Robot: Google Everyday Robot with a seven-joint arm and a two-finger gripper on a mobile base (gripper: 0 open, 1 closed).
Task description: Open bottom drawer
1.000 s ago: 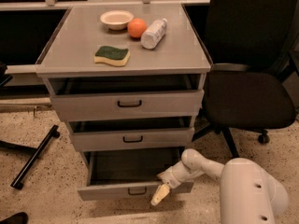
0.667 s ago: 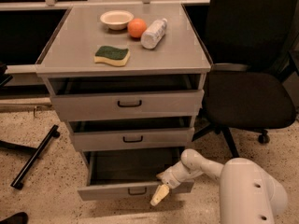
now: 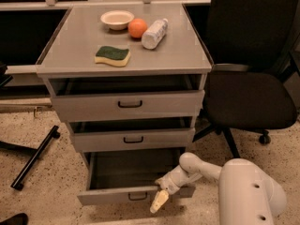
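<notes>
The bottom drawer (image 3: 108, 197) of the grey metal cabinet is pulled out well past the two drawers above it, and its dark inside shows. Its small black loop handle (image 3: 137, 197) sits at the centre of the front panel. My gripper (image 3: 159, 200) is at the drawer front's top edge, just right of the handle, with its pale yellow tip pointing down in front of the panel. My white arm (image 3: 201, 168) reaches in from the lower right.
The middle drawer (image 3: 133, 139) and top drawer (image 3: 129, 105) stand slightly open. On the cabinet top lie a sponge (image 3: 112, 56), a bowl (image 3: 116, 19), an orange (image 3: 137, 28) and a bottle (image 3: 154, 33). A black office chair (image 3: 248, 97) stands right; a black leg (image 3: 35, 157) lies on the floor left.
</notes>
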